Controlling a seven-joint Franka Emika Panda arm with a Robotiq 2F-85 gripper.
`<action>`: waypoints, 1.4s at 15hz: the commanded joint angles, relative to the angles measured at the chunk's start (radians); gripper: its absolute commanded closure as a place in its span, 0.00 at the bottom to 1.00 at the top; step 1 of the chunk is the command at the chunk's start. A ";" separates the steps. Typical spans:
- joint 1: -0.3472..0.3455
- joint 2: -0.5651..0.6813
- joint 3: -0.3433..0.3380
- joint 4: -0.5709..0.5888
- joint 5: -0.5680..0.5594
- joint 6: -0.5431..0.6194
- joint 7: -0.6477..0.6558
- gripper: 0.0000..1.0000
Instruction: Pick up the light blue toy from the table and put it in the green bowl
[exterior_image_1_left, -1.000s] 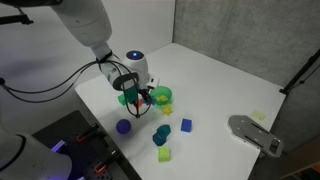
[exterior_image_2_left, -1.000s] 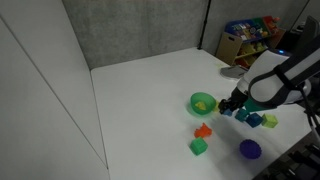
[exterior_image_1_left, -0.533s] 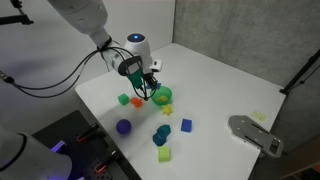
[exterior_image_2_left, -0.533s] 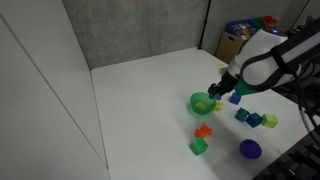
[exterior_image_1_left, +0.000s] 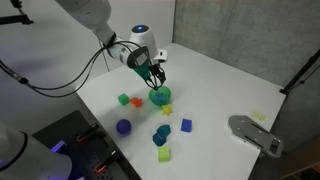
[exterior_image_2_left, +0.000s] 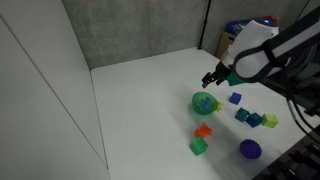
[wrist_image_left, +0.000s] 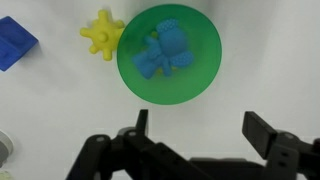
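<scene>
1. In the wrist view, the light blue toy (wrist_image_left: 166, 55) lay inside the green bowl (wrist_image_left: 206, 82), on its floor.
2. The gripper (wrist_image_left: 198, 125) hung above the bowl with its fingers spread wide, holding nothing.
3. Judgement: placement looked complete, and only withdrawal was left.
4. Recommended: rise straight up with the fingers apart, clear of the rim and the yellow toy (wrist_image_left: 103, 32) just beside the bowl.

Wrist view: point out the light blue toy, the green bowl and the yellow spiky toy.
light blue toy (wrist_image_left: 165, 52): wrist view, middle of its body.
green bowl (wrist_image_left: 204, 66): wrist view, bare inner wall beside the toy.
yellow spiky toy (wrist_image_left: 102, 32): wrist view, its centre hub.
</scene>
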 joint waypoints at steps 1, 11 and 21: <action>-0.008 -0.049 0.012 0.004 -0.008 -0.047 0.004 0.00; -0.059 -0.303 0.050 -0.058 -0.002 -0.297 -0.042 0.00; -0.149 -0.692 0.013 -0.259 -0.079 -0.632 -0.174 0.00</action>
